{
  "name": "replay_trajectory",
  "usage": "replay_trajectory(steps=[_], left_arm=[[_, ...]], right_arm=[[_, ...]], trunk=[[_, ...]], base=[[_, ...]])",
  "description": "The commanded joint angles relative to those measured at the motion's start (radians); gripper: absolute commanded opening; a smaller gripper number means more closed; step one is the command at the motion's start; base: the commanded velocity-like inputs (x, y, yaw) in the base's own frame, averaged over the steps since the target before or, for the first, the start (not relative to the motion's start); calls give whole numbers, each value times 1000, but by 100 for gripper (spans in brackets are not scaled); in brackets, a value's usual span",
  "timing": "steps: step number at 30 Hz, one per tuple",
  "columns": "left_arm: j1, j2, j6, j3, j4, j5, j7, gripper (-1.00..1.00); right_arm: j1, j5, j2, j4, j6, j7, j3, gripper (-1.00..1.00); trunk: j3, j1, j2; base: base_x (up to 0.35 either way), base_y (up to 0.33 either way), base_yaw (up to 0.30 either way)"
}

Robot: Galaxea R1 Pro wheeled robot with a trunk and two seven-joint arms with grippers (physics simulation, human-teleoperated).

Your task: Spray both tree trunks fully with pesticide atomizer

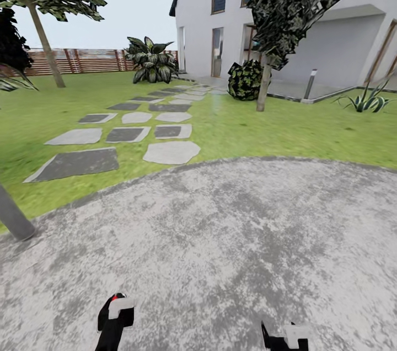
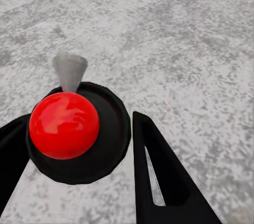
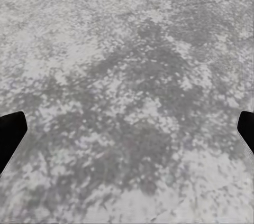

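Left wrist view: the left gripper [image 2: 79, 150] pinches the black, red-capped pesticide atomizer [image 2: 74, 129] over mottled grey stone paving [image 2: 185, 49]; the right gripper [image 3: 127, 134] is spread, holding nothing.

Paving [image 1: 231, 240] mottled grey-white; lawn [image 1: 264, 130] green; atomizer [image 2: 79, 134] black with glossy red ball, grey nozzle; fence [image 1: 82, 60] at 11 o'clock brown slats; house wall [image 1: 196, 14] white

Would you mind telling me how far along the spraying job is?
Done: the left gripper holds the atomizer, its red cap between the fingers. In hand: the robot stands on the grey paving. Left: spraying both trees, the left one and the one by the house.
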Motion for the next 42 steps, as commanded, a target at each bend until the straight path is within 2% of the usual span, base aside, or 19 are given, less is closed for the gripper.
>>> replay_trajectory(steps=[1,11,34,42], left_arm=[[-1,-1,-3,6,1,-9,2,-100],[-1,-1,-2,6,1,-8,2,-100],[-1,-1,-2,6,2,-8,2,-100],[-1,-1,-2,6,2,-8,2,-100]], right_arm=[[0,1,0,0,-3,0,1,100],[0,1,0,0,-3,0,2,100],[0,1,2,1,-4,-1,2,100],[0,1,2,-1,-4,0,2,100]], trunk=[[-1,0,0],[-1,0,0],[-1,0,0],[-1,0,0]], base=[[339,0,0],[339,0,34],[339,0,265],[340,0,79]])
